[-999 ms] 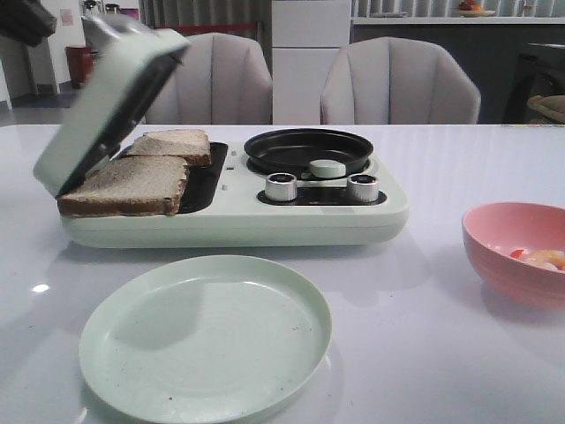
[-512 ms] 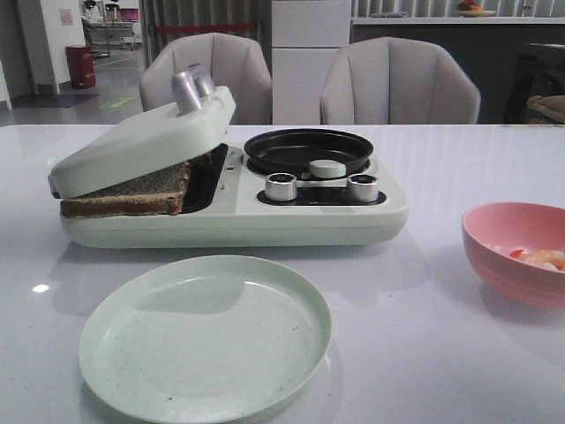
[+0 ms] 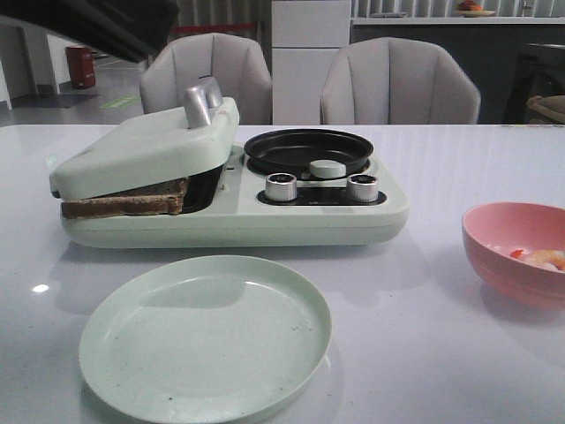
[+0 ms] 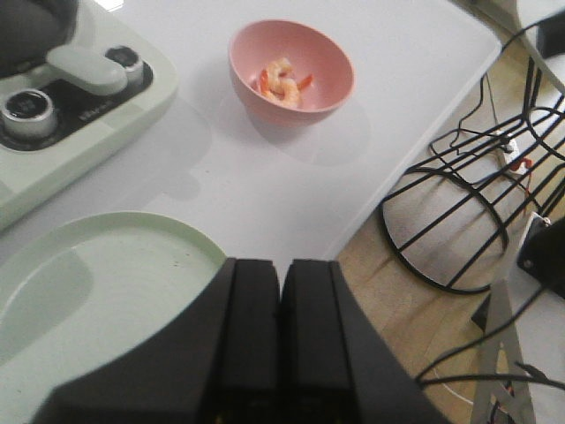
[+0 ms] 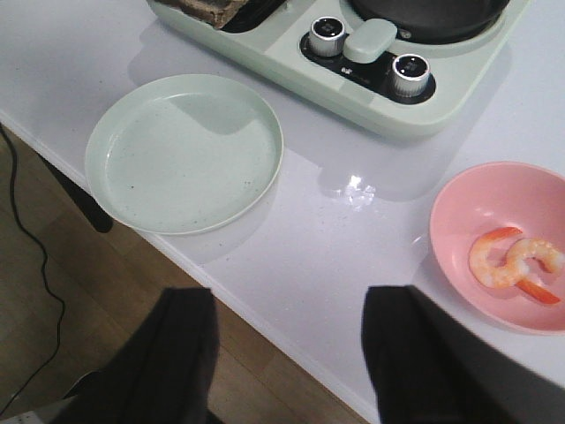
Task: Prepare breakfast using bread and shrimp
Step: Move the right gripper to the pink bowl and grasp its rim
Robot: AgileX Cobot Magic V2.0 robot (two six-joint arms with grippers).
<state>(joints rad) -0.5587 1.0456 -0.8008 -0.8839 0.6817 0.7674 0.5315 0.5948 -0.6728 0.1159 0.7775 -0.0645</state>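
Note:
The bread (image 3: 124, 205) lies in the left bay of a pale green breakfast maker (image 3: 265, 221). The lid (image 3: 146, 150) rests on the bread, almost closed, so only the front crust edges show; a corner also shows in the right wrist view (image 5: 212, 11). The shrimp (image 3: 538, 258) lie in a pink bowl (image 3: 512, 265) at the right, also in the left wrist view (image 4: 282, 79) and the right wrist view (image 5: 512, 265). My left gripper (image 4: 281, 265) is shut and empty, high above the plate's edge. My right gripper (image 5: 287, 300) is open and empty over the table's front edge.
An empty pale green plate (image 3: 205, 336) sits in front of the maker. A black pan (image 3: 307, 150) and two knobs (image 3: 281, 186) are on the maker's right half. My left arm shows as a dark shape (image 3: 97, 22) at the top left. Two chairs stand behind the table.
The maker's lid has swung down from wide open to nearly closed over the bread. A dark arm has come into view at the top left.

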